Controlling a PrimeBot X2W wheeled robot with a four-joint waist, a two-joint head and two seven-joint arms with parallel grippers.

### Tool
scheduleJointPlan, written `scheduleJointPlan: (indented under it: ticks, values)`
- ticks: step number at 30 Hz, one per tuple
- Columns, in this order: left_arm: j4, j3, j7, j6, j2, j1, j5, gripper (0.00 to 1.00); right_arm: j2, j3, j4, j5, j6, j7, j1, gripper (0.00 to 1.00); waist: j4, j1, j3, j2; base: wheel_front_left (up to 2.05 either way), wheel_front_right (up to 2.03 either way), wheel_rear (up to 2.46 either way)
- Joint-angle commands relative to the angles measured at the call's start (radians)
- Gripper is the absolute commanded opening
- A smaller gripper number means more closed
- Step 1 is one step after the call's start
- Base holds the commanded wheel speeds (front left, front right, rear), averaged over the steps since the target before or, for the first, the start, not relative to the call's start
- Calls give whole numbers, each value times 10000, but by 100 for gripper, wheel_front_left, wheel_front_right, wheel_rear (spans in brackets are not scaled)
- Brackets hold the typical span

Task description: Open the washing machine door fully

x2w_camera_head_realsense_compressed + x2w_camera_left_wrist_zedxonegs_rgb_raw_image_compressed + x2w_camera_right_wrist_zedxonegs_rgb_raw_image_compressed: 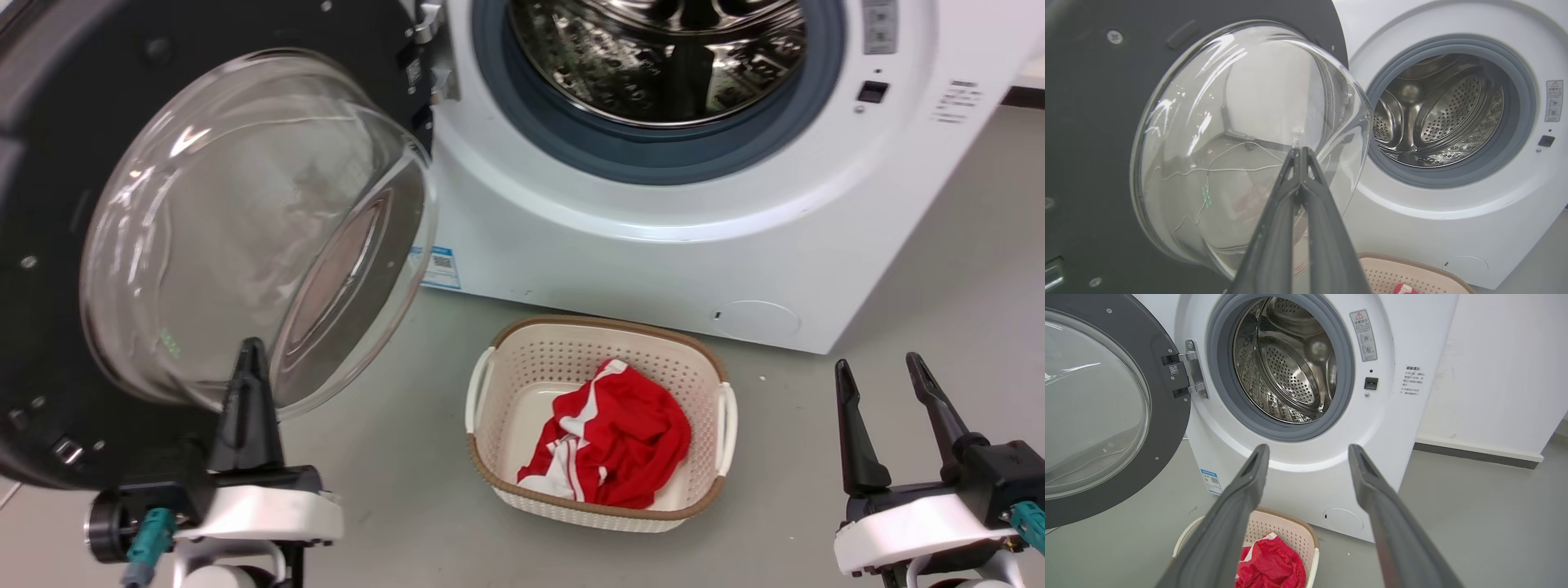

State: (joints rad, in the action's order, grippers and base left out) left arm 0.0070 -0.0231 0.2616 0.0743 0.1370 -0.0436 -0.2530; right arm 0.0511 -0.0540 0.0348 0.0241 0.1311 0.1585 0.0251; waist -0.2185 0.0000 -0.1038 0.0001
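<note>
The left pincer [249,351], fingers together at the glass bowl [245,212] of the washing machine door [49,163], should push steadily, far from the hinge [1194,367], while the right pincer [877,363] hangs spread apart.

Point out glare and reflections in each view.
Head view: white glare streaks across the washing machine door glass. Left wrist view: similar streaks above the shut left gripper. Right wrist view: even light, bright spots on the steel drum.
</note>
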Motion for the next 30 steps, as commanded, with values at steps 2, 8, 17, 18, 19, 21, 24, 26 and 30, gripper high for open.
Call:
scheduleJointPlan:
  ticks: [2, 8, 17, 18, 19, 21, 24, 26, 30]
  values:
    - [-6, -268, 48, -132, -121, 5, 145, 0, -20, -36, 37, -14, -7, 59, 83, 100, 394, 0, 153, -1, 0, 0, 0]
    - [467, -802, 47, -383, -223, -396, 339, 0, -19, -49, 21, -5, -7, 88, 59, 100, 1067, 0, 261, -1, 0, 0, 0]
    - [882, -1030, 38, -256, -352, -620, 479, 100, -20, -83, 92, 145, -7, 170, 130, 100, 1859, 0, 345, -1, 0, 0, 0]
    - [885, -1043, 39, -213, -355, -617, 511, 100, -20, -85, 113, 152, -7, 174, 135, 100, 1902, 0, 336, -1, 0, 0, 0]
    - [893, -1038, 39, -209, -355, -635, 528, 100, -20, -82, 127, 160, -7, 171, 141, 100, 1937, 0, 326, -1, 0, 0, 0]
    - [915, -1032, 39, -215, -353, -641, 532, 100, -20, -61, 130, 170, -7, 162, 165, 100, 1999, 0, 331, -1, 0, 0, 0]
    - [975, -982, 39, -209, -343, -632, 546, 100, -19, -23, 112, 213, -7, 180, 172, 100, 2066, 0, 311, -1, 0, 0, 0]
    - [996, -971, 39, -207, -343, -615, 559, 100, -19, -8, 90, 211, -7, 196, 164, 100, 2073, 0, 299, -1, 0, 0, 0]
    - [1022, -905, 39, -199, -351, -591, 558, 100, -19, 7, 61, 219, -7, 237, 143, 100, 2081, 0, 282, -1, 0, 0, 0]
